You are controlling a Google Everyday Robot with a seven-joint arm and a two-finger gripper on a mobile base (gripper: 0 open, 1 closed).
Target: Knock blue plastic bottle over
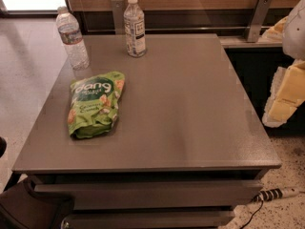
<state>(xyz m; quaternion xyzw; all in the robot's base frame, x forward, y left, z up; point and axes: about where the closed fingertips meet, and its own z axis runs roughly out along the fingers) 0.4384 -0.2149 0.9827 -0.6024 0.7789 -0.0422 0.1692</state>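
Nearest is the table's (200, 109) front edge, a green bag (95, 104) lying on its left half. Upright at the far edge stands the blue bottle (135, 28), a ribbed bottle (72, 38) to its left. Off the table, far right, is the gripper (296, 27): it is open.

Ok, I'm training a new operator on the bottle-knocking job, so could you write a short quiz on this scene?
1. True or false: the bottle with the large white label is lying on its side.
2. Which lies nearest the front of the table? A) the green snack bag B) the ribbed bottle C) a cup
3. Where is the gripper relative to the table?

Key
1. False: it stands upright near the back edge.
2. A: the ribbed bottle stands further back, at the left edge.
3. At the right edge of the view, beyond the table's right side, apart from both bottles.
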